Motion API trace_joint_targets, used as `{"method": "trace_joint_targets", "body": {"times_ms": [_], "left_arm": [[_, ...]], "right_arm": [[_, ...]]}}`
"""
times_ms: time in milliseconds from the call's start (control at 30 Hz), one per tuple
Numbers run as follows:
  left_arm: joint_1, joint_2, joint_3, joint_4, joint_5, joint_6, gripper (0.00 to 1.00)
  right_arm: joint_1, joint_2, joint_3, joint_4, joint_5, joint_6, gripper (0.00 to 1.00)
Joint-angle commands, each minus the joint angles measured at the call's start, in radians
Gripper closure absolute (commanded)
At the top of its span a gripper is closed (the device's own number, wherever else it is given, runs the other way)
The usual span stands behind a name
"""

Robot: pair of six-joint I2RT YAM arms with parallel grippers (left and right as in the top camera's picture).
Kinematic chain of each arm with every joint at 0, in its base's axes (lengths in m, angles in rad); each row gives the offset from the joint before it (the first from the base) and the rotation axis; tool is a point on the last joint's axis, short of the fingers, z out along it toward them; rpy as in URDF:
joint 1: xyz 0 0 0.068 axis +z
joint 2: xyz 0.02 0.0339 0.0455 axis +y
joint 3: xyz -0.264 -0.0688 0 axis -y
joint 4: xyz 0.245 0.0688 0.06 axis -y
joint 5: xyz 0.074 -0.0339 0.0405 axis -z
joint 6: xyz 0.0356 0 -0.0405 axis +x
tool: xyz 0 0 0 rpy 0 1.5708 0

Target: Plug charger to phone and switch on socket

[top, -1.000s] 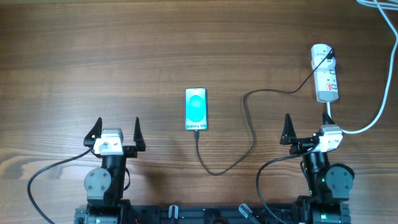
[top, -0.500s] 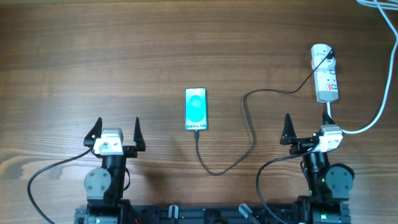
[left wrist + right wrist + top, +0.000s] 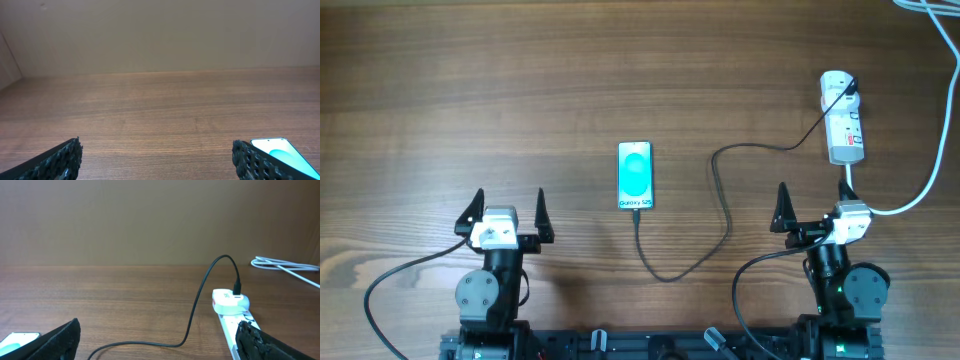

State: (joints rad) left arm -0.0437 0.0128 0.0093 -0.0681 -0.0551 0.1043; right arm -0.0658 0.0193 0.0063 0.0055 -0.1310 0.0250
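The phone (image 3: 635, 176) lies screen-up at the centre of the counter (image 3: 470, 80). The black charger (image 3: 720, 190) meets its lower end and loops to the white socket (image 3: 842, 132) at upper right. Nothing has moved in the last second. The left gripper (image 3: 508, 198) and right gripper (image 3: 815, 200) sit low in the frame, jaws wide and empty. The task looks finished or paused.

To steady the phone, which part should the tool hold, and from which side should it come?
Grip the phone across its two long edges, coming from above: it lies flat, screen up, and the charger meets its near short end.
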Motion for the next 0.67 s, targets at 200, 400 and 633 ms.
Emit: {"method": "trace_joint_targets", "body": {"times_ms": [200, 400, 633], "left_arm": [[0.007, -0.010, -0.004, -0.001, 0.001, 0.011, 0.00], [0.007, 0.050, -0.004, -0.001, 0.002, 0.011, 0.00], [0.007, 0.086, -0.004, -0.001, 0.001, 0.011, 0.00]], "right_arm": [[0.001, -0.016, -0.001, 0.002, -0.004, 0.004, 0.00], [0.001, -0.016, -0.001, 0.002, -0.004, 0.003, 0.01], [0.001, -0.016, -0.001, 0.002, -0.004, 0.004, 0.00]]}}
